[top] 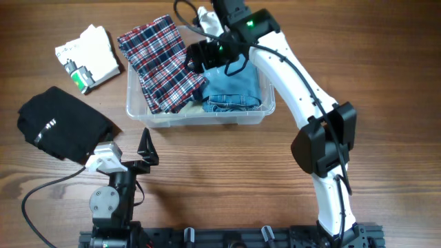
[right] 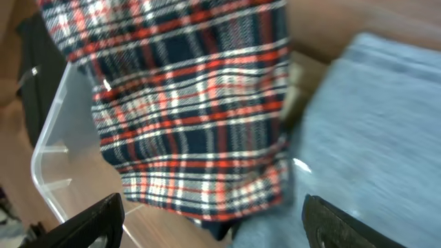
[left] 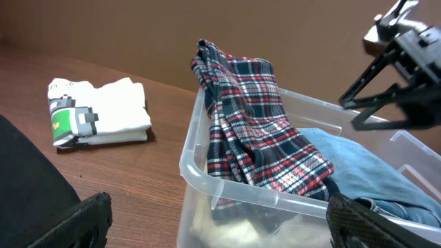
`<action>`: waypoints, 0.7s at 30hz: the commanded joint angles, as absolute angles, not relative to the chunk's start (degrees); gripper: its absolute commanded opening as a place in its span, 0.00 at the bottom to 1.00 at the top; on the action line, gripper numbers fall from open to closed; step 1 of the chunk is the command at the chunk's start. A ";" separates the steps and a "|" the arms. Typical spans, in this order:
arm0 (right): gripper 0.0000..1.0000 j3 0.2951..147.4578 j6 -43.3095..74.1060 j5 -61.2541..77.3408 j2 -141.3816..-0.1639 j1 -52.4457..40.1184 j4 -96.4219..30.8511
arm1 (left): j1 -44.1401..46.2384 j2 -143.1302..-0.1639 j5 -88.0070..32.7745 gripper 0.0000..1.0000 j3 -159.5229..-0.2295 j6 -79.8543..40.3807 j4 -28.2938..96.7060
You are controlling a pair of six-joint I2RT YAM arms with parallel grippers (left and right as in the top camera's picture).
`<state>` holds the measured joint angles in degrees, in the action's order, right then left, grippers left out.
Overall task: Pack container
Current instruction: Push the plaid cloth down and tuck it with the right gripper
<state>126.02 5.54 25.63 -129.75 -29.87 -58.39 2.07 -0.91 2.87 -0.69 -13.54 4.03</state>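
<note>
R claw (right: pixel 220 219): jaws spread wide, nothing betw them. It hangs low over the bin (top: pixel 269 107), above where the plaid shirt (right: pixel 186 103) meets the jeans (right: pixel 372 131). Can't tell if the tips touch the cloth; wrist view is blurred.

L claw (left: pixel 224 222): jaws also wide, empty. Sits well above the table (top: pixel 386 62) at the front, w/ its tips aimed at the bin's near long wall but apart from it.

Bin: clear plastic, rounded corners, rimmed edge. It stands upright mid-table, toward the far side from the arm bases.

- Plaid shirt, red/navy/white, lies rumpled in the L half. Its far L part rides up over the rim at the back L corner and sticks out past the bin.
- Jeans, light blue, folded, lie flat in the R half, touching the plaid along its R edge.
- Sth pale shows thru the front wall under the plaid; can't tell what.

Outside the bin, all on the L side:

- White folded garment (top: pixel 89 54) w/ a green/grey print, at far L on the table, clear of the bin.
- Black folded garment (top: pixel 60 127) nearer the front, just beside the L claw's wrist.

R arm (top: pixel 303 76), white w/ black joints, reaches from front R diagonally up to the bin's back edge
</note>
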 commanded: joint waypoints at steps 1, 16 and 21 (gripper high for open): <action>0.83 121.49 3.64 29.61 -129.16 -30.09 -55.37 | 1.69 -0.82 2.39 1.00 -0.34 -12.19 3.88; 0.83 110.26 4.93 32.64 -130.10 -32.16 -39.46 | 1.69 -0.82 2.39 1.00 -0.34 -12.19 3.88; 0.83 110.08 5.58 33.54 -130.10 -32.75 -38.37 | 1.69 -0.82 2.39 1.00 -0.34 -12.19 3.88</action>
<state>110.69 4.99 30.30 -129.75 -32.10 -38.87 2.07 -0.91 2.87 -0.67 -13.54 4.03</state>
